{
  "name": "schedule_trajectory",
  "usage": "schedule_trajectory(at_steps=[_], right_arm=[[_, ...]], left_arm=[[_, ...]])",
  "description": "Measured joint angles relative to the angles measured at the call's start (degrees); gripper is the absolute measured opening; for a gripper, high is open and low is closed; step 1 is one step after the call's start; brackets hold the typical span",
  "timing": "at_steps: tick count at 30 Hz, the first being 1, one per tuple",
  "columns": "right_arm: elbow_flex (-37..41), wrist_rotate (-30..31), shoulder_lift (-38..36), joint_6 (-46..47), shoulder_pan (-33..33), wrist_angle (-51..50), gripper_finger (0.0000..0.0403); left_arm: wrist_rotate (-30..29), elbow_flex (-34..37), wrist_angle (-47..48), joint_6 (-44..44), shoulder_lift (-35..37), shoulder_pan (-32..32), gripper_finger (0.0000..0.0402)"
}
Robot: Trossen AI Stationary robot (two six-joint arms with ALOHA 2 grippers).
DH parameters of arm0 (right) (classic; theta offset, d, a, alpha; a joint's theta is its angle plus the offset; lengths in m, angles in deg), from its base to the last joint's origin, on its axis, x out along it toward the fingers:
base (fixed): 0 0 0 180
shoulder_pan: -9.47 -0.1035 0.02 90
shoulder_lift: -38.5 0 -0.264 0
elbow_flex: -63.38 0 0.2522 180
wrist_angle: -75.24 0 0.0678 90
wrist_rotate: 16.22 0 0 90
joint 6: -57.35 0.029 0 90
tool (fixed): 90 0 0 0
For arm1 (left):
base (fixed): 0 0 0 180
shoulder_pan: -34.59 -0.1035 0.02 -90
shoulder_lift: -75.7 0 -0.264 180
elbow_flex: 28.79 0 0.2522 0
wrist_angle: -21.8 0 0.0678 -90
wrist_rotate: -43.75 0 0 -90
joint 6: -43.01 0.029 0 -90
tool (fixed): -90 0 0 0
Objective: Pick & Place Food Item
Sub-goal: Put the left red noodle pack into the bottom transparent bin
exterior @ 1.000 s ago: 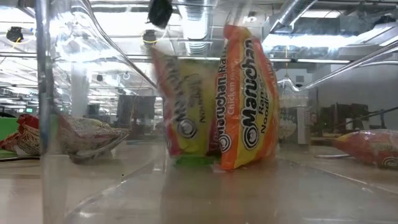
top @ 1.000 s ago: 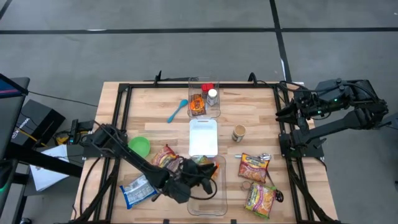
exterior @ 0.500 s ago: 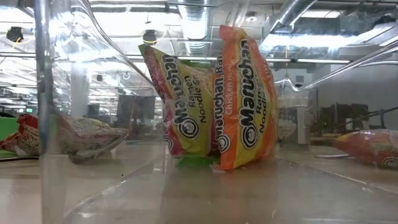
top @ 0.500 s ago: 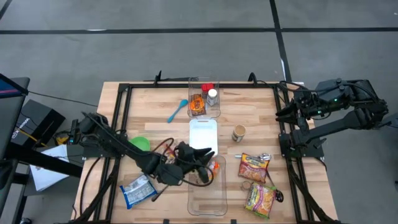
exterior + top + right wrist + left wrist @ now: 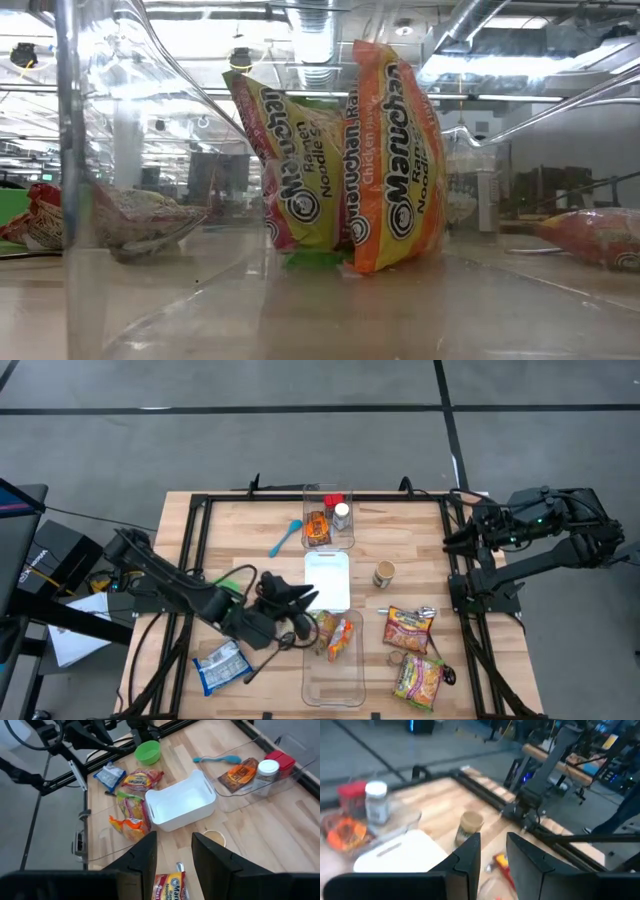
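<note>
Two ramen packets stand on edge in the near clear bin (image 5: 333,670): a yellow one (image 5: 298,170) leaning against an orange one (image 5: 395,160). They also show in the high view (image 5: 333,634). My left gripper (image 5: 303,599) is open and empty, above the table just left of the bin's far end, near the white tray (image 5: 327,580); its own view (image 5: 493,852) shows the gap between the fingers. My right gripper (image 5: 452,542) is open and empty, waiting above the table's right side.
A far clear bin (image 5: 346,532) holds a shaker and snacks. A blue spoon (image 5: 285,538), a green bowl (image 5: 230,586), a can (image 5: 385,573), a blue-white packet (image 5: 220,665) and three ramen packets (image 5: 408,628) (image 5: 420,678) lie about the table.
My left gripper has let go of the yellow ramen packet in the near bin, then risen and drawn back toward the table's far left. The packet has settled on edge against the orange one and stays there.
</note>
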Motion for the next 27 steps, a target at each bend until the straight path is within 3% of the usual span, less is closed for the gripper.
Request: schedule_trajectory(at_steps=[6,10,16,27], right_arm=[[0.0,3.6,0.0,0.2,0.0,0.3,0.0116],[0.0,5.4,0.1,0.5,0.0,1.7,0.0116],[0.0,9.3,0.8,3.3,0.1,4.6,0.0116],[0.0,14.1,4.0,9.7,0.1,6.3,0.0116]], left_arm=[[9.3,0.0,19.2,-14.0,3.2,-1.2,0.0086],[18.3,0.0,26.1,-14.4,3.9,-3.9,0.0085],[30.3,0.0,33.0,-1.8,3.9,-10.9,0.0085],[59.3,0.0,39.7,34.3,3.9,-29.8,0.0085]])
